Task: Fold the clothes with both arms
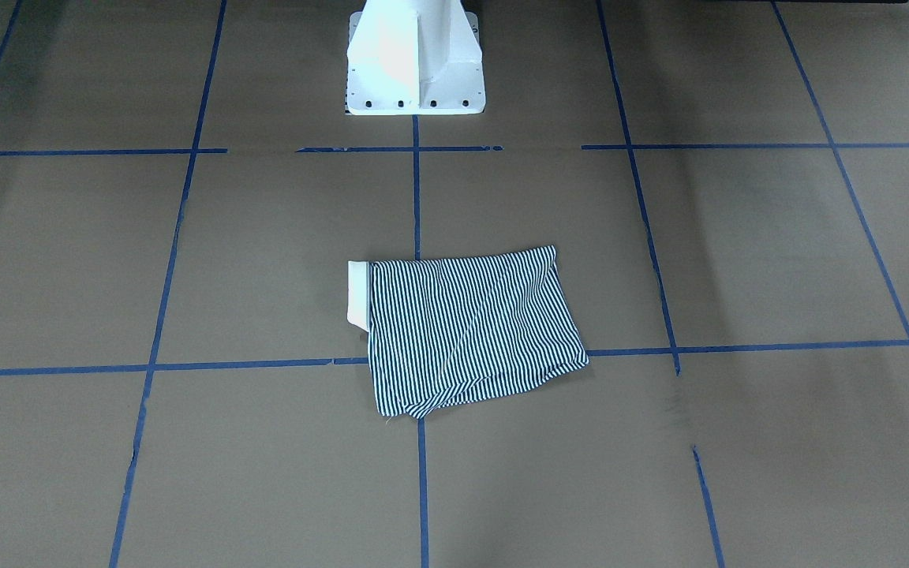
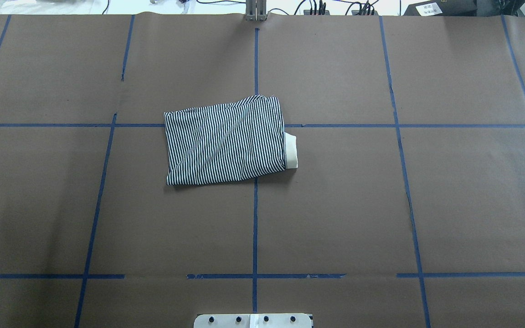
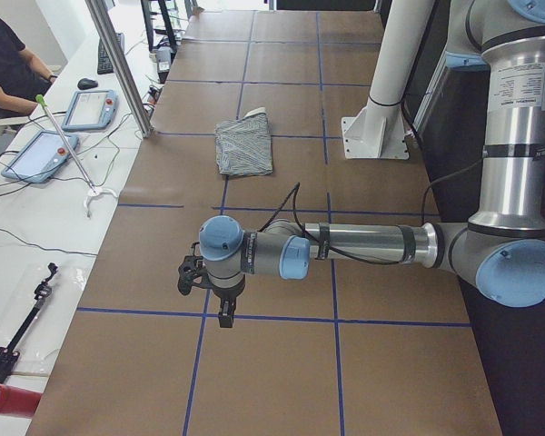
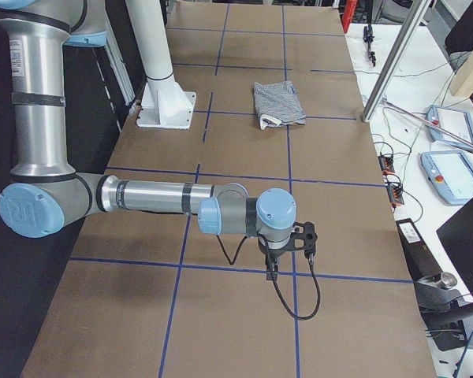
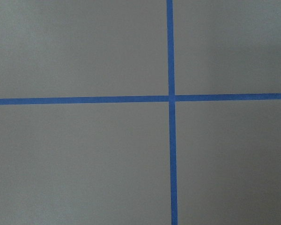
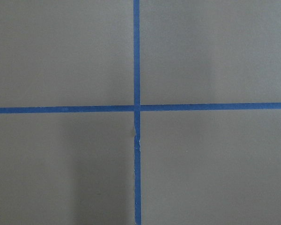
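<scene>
The striped polo shirt (image 2: 226, 141) lies folded into a compact rectangle near the table's middle, flat on the brown paper. Its cream collar (image 2: 291, 151) sticks out on one short side. It also shows in the front-facing view (image 1: 470, 331) and, small, in both side views (image 3: 243, 147) (image 4: 277, 102). My left gripper (image 3: 225, 313) hangs over a blue tape line far from the shirt, near the table's left end. The right gripper (image 4: 270, 268) hangs likewise near the right end. I cannot tell whether either is open or shut. Both wrist views show only paper and crossing tape.
The white pedestal base (image 1: 415, 59) stands at the robot's edge of the table. Blue tape lines (image 2: 255, 218) divide the brown paper into a grid. Teach pendants (image 3: 41, 154) and cables lie on the white bench beyond the far edge, where a seated person (image 3: 4, 54) shows.
</scene>
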`<state>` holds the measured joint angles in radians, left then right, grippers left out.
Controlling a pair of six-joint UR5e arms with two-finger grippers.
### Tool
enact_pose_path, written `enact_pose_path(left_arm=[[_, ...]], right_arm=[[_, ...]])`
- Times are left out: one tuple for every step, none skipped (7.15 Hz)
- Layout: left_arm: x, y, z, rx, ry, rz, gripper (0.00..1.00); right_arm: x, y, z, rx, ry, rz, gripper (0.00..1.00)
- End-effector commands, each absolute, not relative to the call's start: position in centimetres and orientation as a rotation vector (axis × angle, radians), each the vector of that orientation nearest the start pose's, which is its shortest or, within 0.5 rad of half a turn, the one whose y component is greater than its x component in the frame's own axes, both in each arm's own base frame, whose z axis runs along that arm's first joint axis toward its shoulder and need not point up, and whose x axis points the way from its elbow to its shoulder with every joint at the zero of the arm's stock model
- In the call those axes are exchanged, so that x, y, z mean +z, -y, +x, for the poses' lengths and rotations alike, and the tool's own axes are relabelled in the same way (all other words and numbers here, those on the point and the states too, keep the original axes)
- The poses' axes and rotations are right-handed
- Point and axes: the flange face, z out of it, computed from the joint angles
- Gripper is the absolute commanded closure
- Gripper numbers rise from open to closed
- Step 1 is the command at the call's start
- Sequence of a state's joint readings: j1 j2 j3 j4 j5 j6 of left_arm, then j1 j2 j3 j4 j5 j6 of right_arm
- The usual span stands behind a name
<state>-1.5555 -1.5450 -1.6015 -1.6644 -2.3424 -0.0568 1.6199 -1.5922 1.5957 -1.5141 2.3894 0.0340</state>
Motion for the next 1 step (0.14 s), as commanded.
enact_pose_path(left_arm=[[64.61,48.90,-5.64,-0.001,-0.774,0.067,0.00]], right_arm=[[64.18,48.56,8.41,0.050,0.824,0.072,0.00]])
